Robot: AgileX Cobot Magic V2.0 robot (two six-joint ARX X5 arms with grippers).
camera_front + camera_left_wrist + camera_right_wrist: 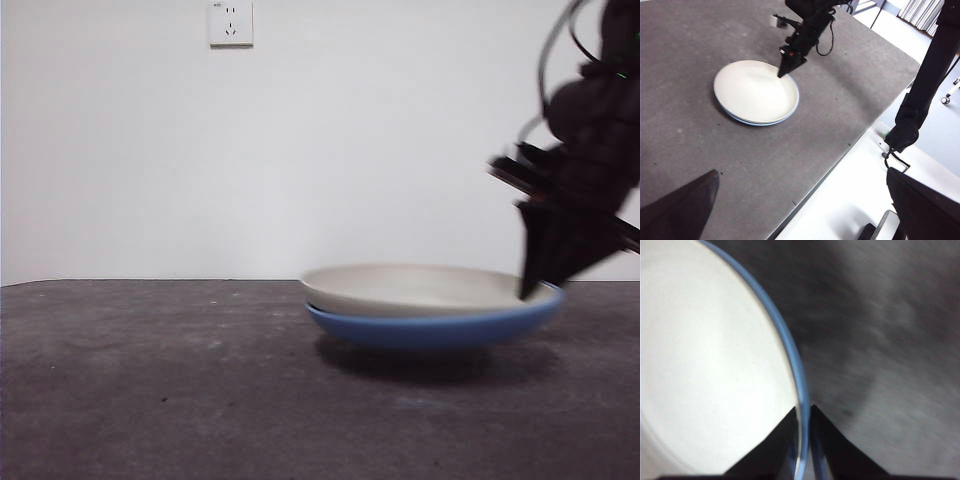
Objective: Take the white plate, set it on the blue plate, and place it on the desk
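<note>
The white plate (410, 285) lies nested in the blue plate (430, 328), right of centre over the desk (150, 380). A dark shadow lies under the stack, and I cannot tell whether it touches the desk. My right gripper (527, 292) comes down from the upper right onto the stack's right rim. In the right wrist view its jaws (804, 412) are shut across that rim, one over the white plate (705, 365), the other outside the blue plate's edge (785, 340). My left gripper (802, 172) hangs open, high above the desk's edge, far from the plates (752, 90).
A wall socket (230, 22) sits on the white wall behind. In the left wrist view the desk ends at a white ledge (840, 200), and a black stand (920, 100) rises beside it.
</note>
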